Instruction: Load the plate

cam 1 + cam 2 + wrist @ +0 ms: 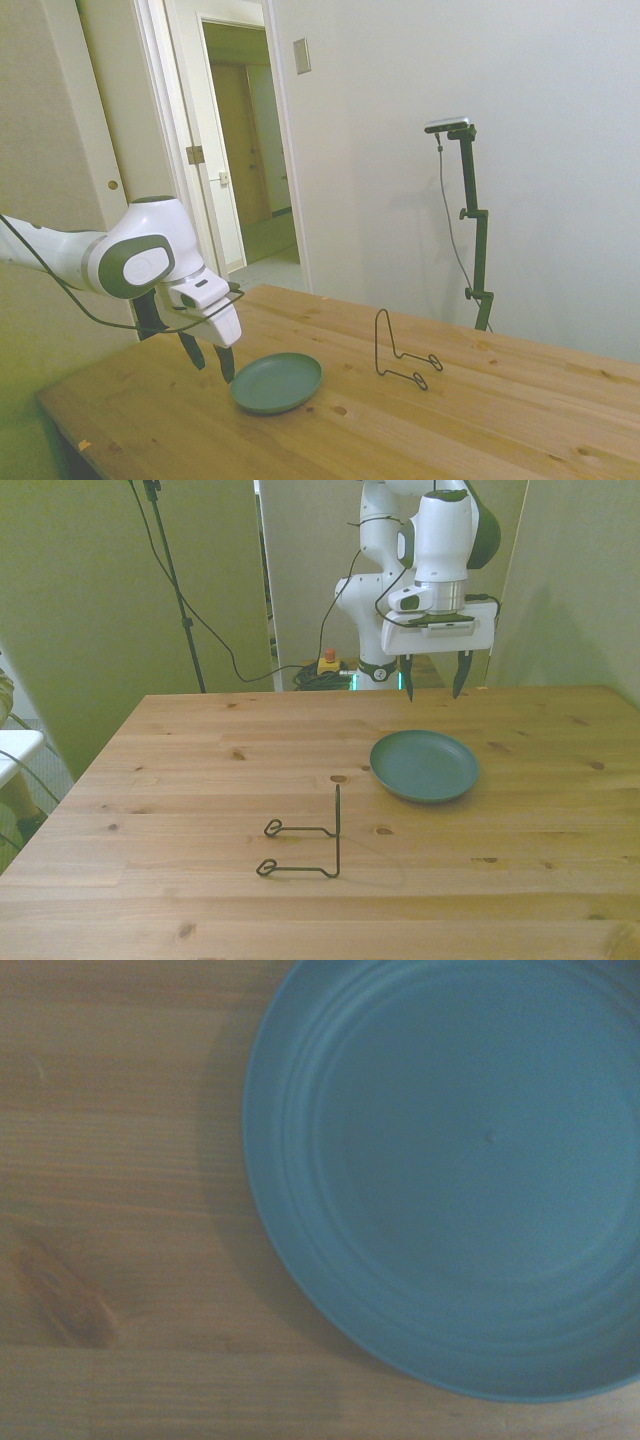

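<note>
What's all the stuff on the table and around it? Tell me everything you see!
plate: one, teal-green, empty, flat on the table toward the front view's right.
wire stand: one, thin black, upright on the table, nearer the camera than the plate and apart from it.
table: one, light wood with knots.
doorway: one, open, behind the table in the side view.
arm: one, white.
pincer: one, dark fingers open, in the air just behind the plate's far rim, holding nothing.

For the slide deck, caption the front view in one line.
Open gripper poised above the far rim of an empty teal-green plate, black wire stand waiting nearby on the wooden table.
</note>
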`<move>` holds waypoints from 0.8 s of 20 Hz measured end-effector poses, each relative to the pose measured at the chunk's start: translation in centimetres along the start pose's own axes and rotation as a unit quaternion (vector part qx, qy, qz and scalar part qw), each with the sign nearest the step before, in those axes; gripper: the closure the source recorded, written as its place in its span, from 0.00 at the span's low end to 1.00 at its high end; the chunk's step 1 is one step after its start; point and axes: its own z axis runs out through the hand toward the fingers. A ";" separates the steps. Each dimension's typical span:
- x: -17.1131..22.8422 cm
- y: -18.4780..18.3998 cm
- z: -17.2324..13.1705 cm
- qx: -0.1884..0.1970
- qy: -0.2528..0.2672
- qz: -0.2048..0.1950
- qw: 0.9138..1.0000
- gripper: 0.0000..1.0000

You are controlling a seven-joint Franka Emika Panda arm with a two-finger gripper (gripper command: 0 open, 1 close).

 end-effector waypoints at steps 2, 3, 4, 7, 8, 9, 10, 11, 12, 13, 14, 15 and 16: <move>-0.1 -1.2 0.1 -0.005 0.013 0.008 1.000 0.00; -0.1 -1.7 0.2 -0.009 0.020 0.014 1.000 0.00; 0.1 -2.2 0.3 -0.012 0.028 0.018 0.999 0.00; 1.0 -3.8 0.7 -0.023 0.042 0.029 0.998 0.00; 1.3 -4.3 0.9 -0.027 0.046 0.032 0.998 0.00; 1.6 -4.8 1.3 -0.031 0.049 0.034 0.998 0.00; 1.9 -5.3 1.7 -0.035 0.052 0.037 0.997 0.00; 2.1 -5.8 2.1 -0.039 0.053 0.037 0.997 0.00; 2.2 -6.2 2.7 -0.042 0.052 0.038 0.997 0.00; 2.4 -6.6 3.1 -0.045 0.051 0.039 0.997 0.00; 2.4 -7.0 3.7 -0.047 0.048 0.040 0.997 0.00; 2.5 -7.3 4.3 -0.048 0.046 0.040 0.997 0.00; 2.5 -7.7 4.8 -0.048 0.044 0.040 0.997 0.00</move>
